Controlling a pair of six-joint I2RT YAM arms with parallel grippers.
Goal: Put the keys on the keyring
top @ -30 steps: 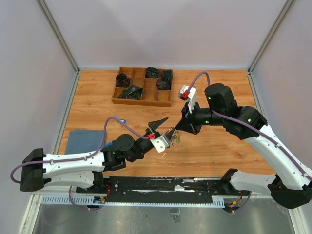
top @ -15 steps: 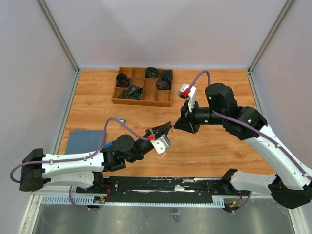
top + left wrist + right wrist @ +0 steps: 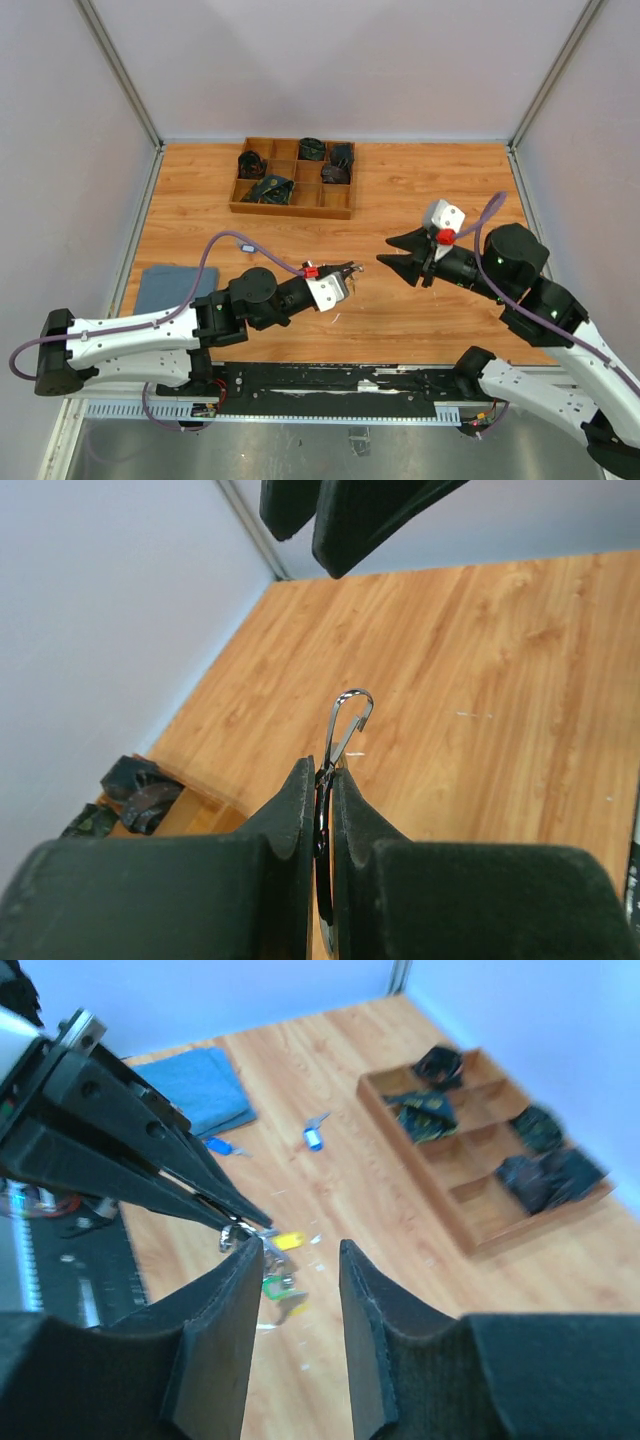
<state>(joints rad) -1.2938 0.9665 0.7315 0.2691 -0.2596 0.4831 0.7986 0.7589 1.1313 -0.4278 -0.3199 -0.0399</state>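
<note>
My left gripper (image 3: 350, 268) is shut on the keyring (image 3: 349, 716), a thin silver wire loop that sticks out past the fingertips (image 3: 300, 780). In the right wrist view the keyring (image 3: 236, 1234) hangs from the left gripper's tips, with a yellow-headed key (image 3: 288, 1241) and a green-headed key (image 3: 271, 1285) dangling from it. My right gripper (image 3: 386, 251) stands open just right of the ring, with nothing between its fingers (image 3: 362, 1290). Two blue-headed pieces (image 3: 314, 1140) (image 3: 218, 1146) lie on the table beyond.
A wooden compartment tray (image 3: 292, 208) holding dark items stands at the back of the table. A folded blue cloth (image 3: 165, 288) lies at the left, near the left arm. Grey walls close in the table on three sides.
The left gripper shut on the keyring. The right gripper then opened, let the ring go and drew back to the right.
</note>
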